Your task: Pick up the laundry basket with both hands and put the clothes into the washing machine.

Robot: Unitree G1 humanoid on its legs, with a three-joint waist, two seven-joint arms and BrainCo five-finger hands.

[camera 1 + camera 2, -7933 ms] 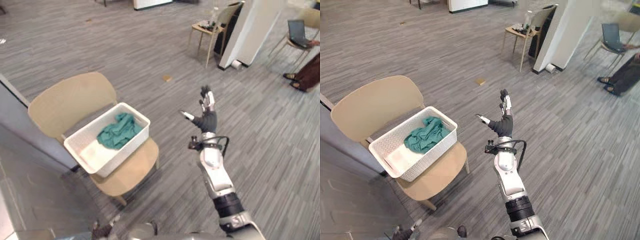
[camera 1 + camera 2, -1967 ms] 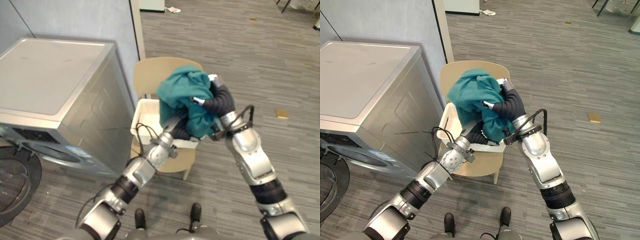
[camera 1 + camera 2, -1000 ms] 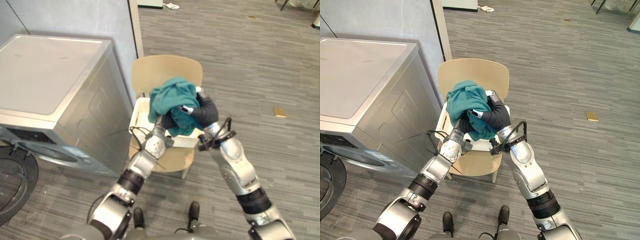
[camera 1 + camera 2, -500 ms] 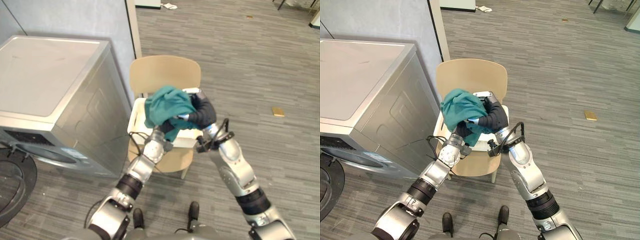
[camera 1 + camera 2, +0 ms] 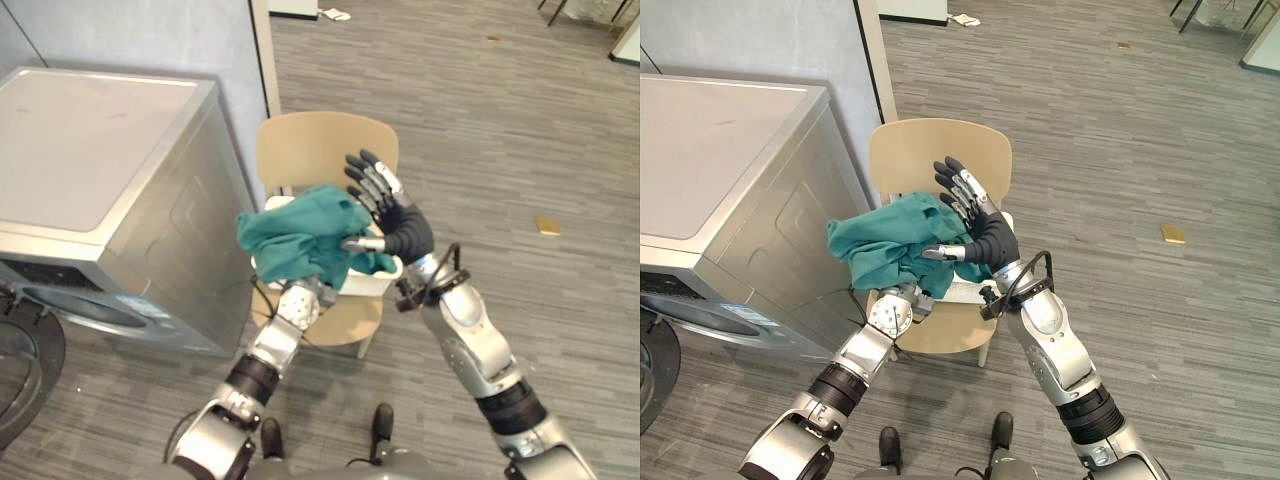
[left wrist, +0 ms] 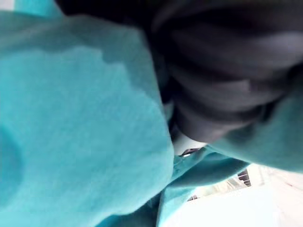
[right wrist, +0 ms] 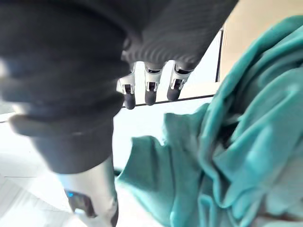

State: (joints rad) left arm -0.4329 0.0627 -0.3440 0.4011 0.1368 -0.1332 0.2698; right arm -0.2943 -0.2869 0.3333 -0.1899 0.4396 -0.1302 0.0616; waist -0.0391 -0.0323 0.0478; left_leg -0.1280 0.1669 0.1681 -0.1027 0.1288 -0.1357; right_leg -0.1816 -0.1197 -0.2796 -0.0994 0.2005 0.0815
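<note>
The teal cloth (image 5: pixel 298 236) hangs in the air above the white laundry basket (image 5: pixel 386 277), which sits on the tan chair (image 5: pixel 325 150). My left arm rises from below, and my left hand (image 6: pixel 227 80) is buried in the cloth, curled on it and bearing it alone. My right hand (image 5: pixel 388 212) stands open beside the cloth's right edge, fingers spread and straight, its thumb just touching a fold. In the right wrist view its fingertips (image 7: pixel 149 92) show against a pale background, with the cloth (image 7: pixel 246 156) off to one side.
The grey washing machine (image 5: pixel 100 180) stands left of the chair, its round door (image 5: pixel 20 360) swung open at the lower left. A wall panel rises behind it. A small tan scrap (image 5: pixel 547 226) lies on the striped floor to the right.
My right hand has opened and let go of the cloth. The left hand has carried the cloth left, toward the washing machine.
</note>
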